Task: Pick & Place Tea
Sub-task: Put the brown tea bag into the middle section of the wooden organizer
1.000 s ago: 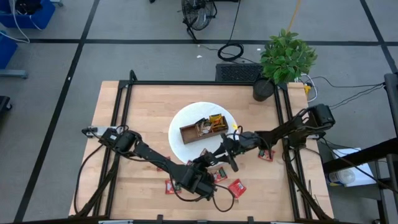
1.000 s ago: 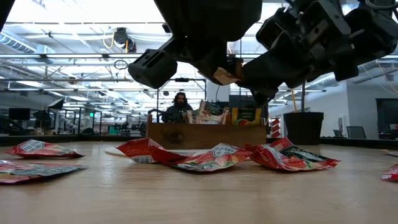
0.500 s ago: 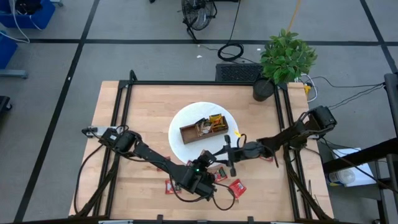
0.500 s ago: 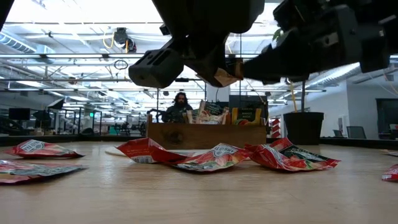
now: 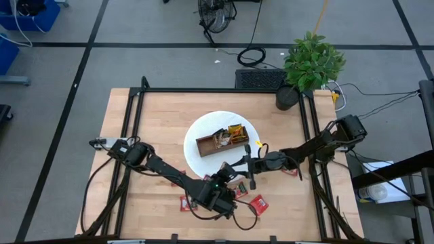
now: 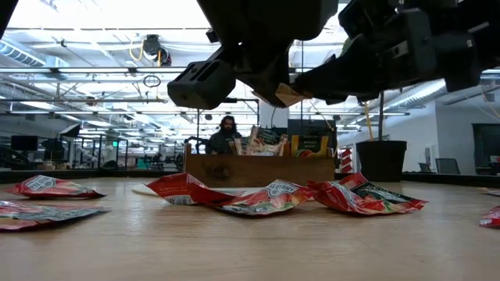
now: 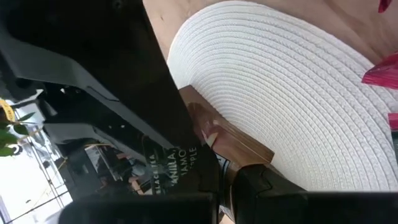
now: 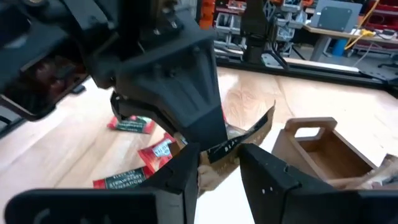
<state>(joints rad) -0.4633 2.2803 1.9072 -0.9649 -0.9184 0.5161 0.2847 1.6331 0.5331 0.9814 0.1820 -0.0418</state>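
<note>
Right gripper (image 8: 217, 163) now nearer tan sachet (image 8: 239, 144), wrist-view only.

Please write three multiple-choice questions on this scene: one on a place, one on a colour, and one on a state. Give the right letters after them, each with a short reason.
1. Where does the wooden tray stand?
A. on a blue cloth
B. on the round white mat
C. inside a cardboard box

2. What colour are most of the loose sachets lying on the table?
A. red
B. blue
C. black

3. What is the left gripper doing?
A. resting open on the table
B. lifting the tray
C. holding a tan sachet in the air

Answers: 1 B, the high view shows the mat under the tray. 2 A, the low view shows red packets. 3 C, the low view shows the sachet pinched above the table.
</note>
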